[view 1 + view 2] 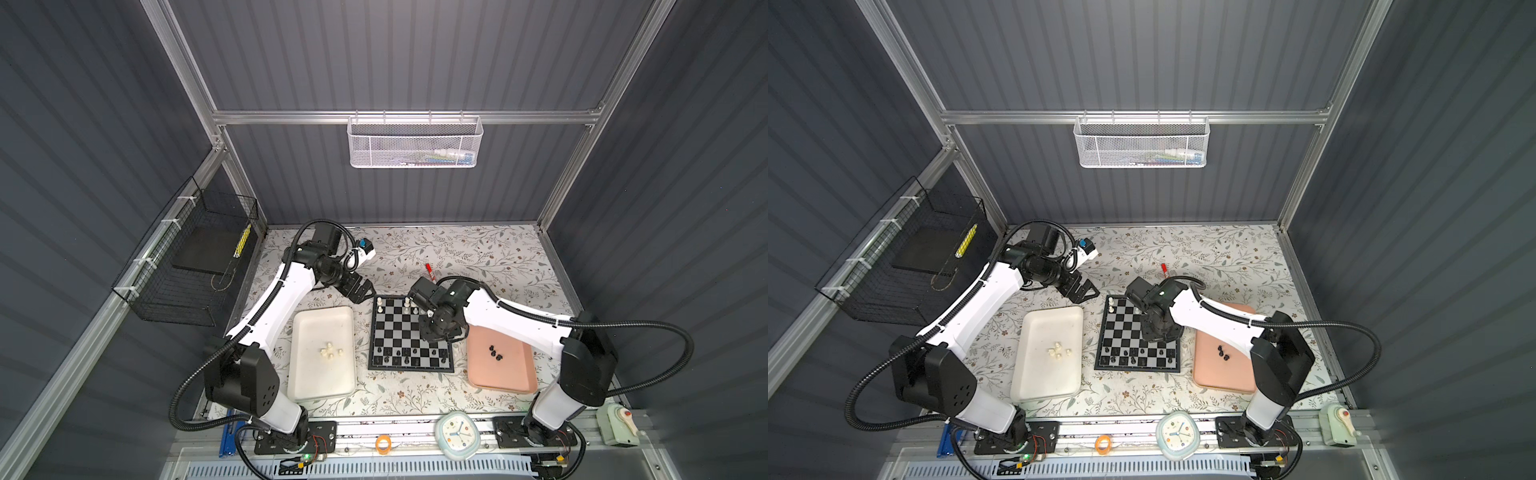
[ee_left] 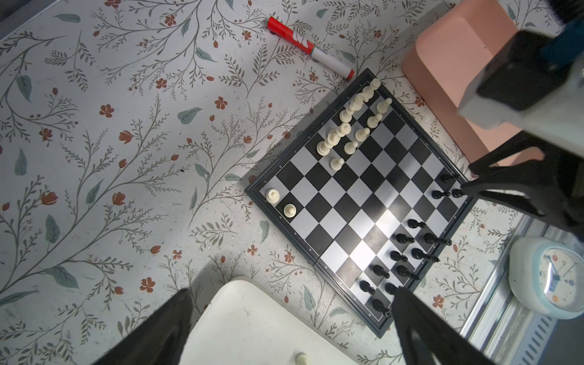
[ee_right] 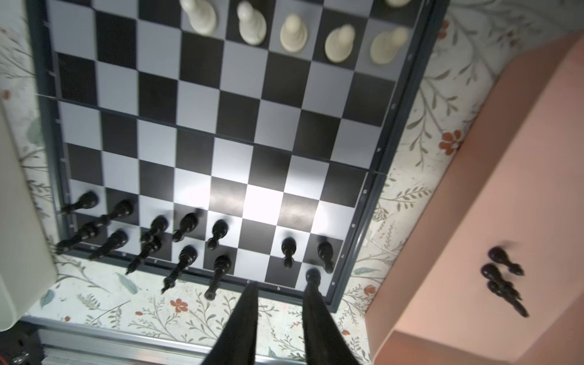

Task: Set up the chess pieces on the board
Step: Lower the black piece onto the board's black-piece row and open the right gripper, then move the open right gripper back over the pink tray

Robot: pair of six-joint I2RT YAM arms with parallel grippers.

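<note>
The board lies mid-table between two trays. Cream chess pieces fill part of its far rows, and black ones part of its near rows. My right gripper hangs above the board's right side, open, with nothing between its fingers. In the right wrist view one fingertip lines up with a black piece in the nearest row. My left gripper is wide open and empty, above the white tray's far end.
The white tray holds several loose cream pieces. The pink tray holds three black pieces. A red marker lies behind the board. A clock sits on the front rail.
</note>
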